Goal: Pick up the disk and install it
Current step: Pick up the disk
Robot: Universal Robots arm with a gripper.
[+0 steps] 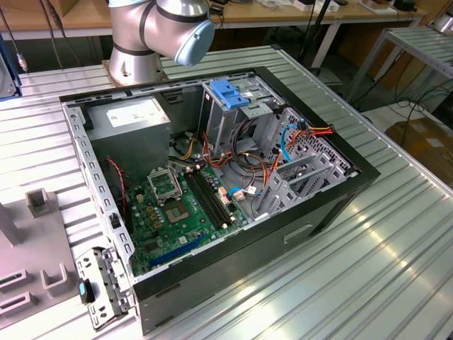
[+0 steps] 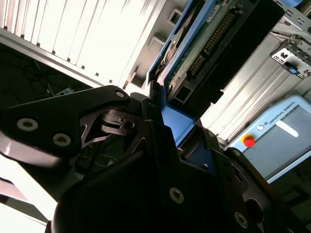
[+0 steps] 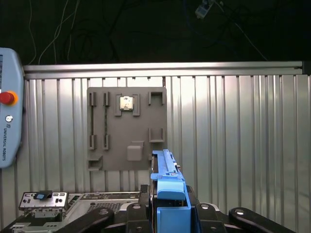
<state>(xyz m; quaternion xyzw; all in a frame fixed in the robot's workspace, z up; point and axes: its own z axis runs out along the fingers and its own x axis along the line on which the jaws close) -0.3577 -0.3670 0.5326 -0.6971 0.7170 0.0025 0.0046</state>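
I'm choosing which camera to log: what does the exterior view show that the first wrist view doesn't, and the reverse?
Exterior view's own: the green motherboard, the blue plastic latch atop the metal drive cage, and the silver robot arm. First wrist view's own: the hand shut on the flat disk edged in bright blue plastic rails, plus a pale grey control pendant with a red button. Shared: the ribbed metal table and the grey fixture plate with raised holders.

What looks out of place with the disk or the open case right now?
Nothing stands out. The disk sits clamped in the gripper, in line with it in the first wrist view. In the exterior view, loose cables crowd the space beside the drive cage, which may matter.
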